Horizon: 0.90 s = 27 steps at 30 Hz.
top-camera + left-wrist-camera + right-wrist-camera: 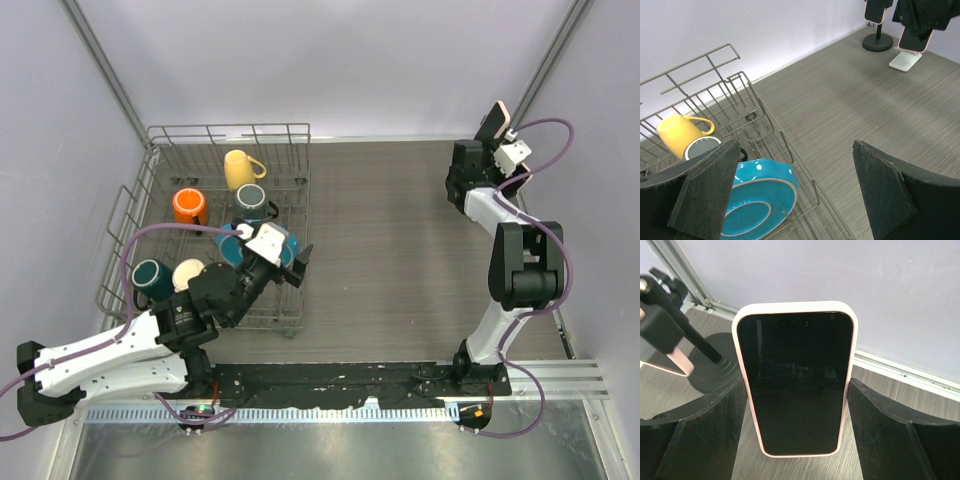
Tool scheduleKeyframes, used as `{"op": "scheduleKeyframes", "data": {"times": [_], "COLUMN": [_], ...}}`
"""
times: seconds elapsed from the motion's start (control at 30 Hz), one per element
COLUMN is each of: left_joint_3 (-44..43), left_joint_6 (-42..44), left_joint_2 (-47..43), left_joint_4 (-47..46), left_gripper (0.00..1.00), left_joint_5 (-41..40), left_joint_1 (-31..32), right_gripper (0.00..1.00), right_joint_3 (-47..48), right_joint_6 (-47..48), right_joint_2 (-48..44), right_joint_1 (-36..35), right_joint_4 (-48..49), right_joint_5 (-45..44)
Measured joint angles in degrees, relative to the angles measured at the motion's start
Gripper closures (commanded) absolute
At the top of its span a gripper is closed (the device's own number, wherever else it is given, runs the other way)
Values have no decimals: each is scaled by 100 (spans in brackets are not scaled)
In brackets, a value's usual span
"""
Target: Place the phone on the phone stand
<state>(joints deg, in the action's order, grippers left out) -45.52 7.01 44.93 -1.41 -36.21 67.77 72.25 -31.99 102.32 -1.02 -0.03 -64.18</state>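
A phone (795, 385) with a dark screen and a pink case stands upright between my right gripper's (796, 440) fingers, which press on its two long edges. It also shows in the left wrist view (914, 40), just over a white stand. In the top view a pink-cased phone (492, 122) rises at the right arm's end by the far right wall. The black phone stand (707, 367) with its disc base stands just left of the held phone. Its clamp holds a pink-edged slab (878, 10). My left gripper (795, 200) is open and empty over the dish rack's right edge.
A wire dish rack (160, 180) at the left holds a yellow mug (240, 168), an orange mug (188, 205), a teal bowl (757, 200) and other cups. A small white stand (905, 61) sits right of the black stand. Walls close the back and both sides.
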Motion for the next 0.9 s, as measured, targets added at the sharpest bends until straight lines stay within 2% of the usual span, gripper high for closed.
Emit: {"op": "scheduleKeyframes", "data": {"times": [0.1,0.3,0.9], "left_joint_3": [0,0,0], "left_joint_6": [4,9,66], "left_joint_2": [0,37,149], "left_joint_4": [0,-2,-2], "left_gripper": [1,1,1], "left_joint_5": [-2,-4,-7], "left_joint_1": [0,0,0], "right_gripper": [100,100,100], "right_joint_3": [-431,-411,-208], "right_joint_6": [575,1215,1355], "right_joint_2": [76,157,651], "right_joint_1": [7,7,203], "right_joint_4": [861,1746,2238], "right_joint_5": [118,197,-485]}}
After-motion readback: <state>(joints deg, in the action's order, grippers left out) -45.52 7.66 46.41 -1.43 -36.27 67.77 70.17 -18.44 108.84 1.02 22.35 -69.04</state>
